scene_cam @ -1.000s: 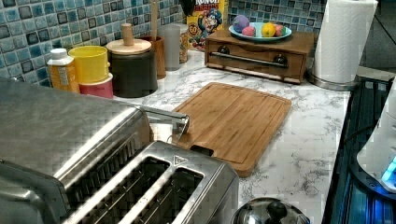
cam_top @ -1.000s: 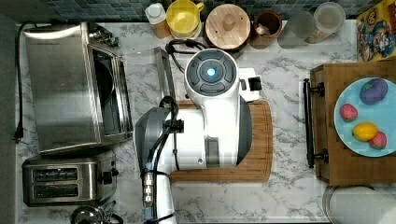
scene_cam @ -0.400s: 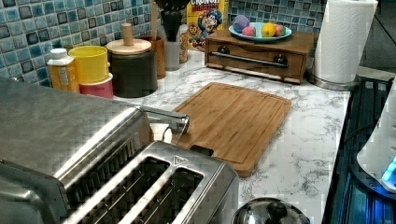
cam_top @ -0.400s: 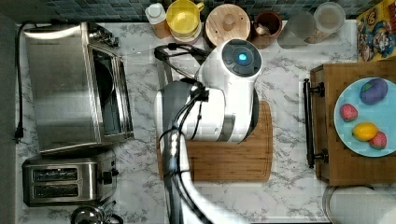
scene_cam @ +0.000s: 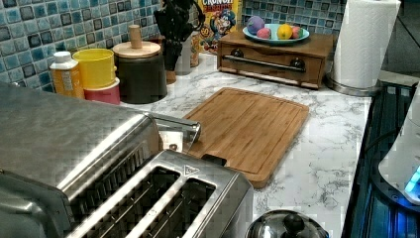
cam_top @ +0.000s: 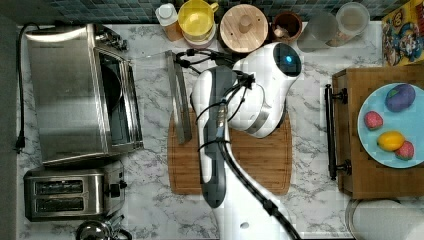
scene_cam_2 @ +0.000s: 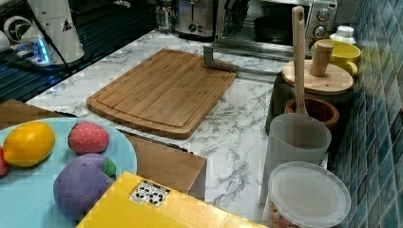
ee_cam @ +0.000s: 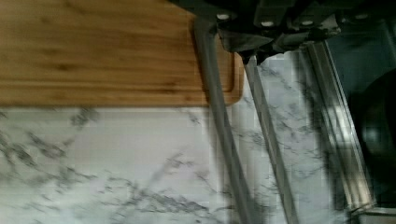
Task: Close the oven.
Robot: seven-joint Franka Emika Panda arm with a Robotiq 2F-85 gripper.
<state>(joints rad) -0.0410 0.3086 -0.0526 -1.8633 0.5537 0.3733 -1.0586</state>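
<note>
Oven (cam_top: 75,95) sits against the top view's left edge of the counter, directly behind the toaster (cam_top: 70,192), door dropped flat and open, its bar handle (cam_top: 178,97) lying over the near edge of the cutting board (cam_top: 250,155). Arm (cam_top: 250,100) hangs above the board, just beside the handle. Gripper (ee_cam: 252,53) is over the handle; fingers are nearly closed.

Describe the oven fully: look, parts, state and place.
The oven is a boxy brushed-steel countertop unit at the top view's left on the marble counter. Its glass door lies folded down flat, open, baring a dark interior. The long silver bar handle overhangs the wooden cutting board. A two-slot toaster stands beside it.
</note>
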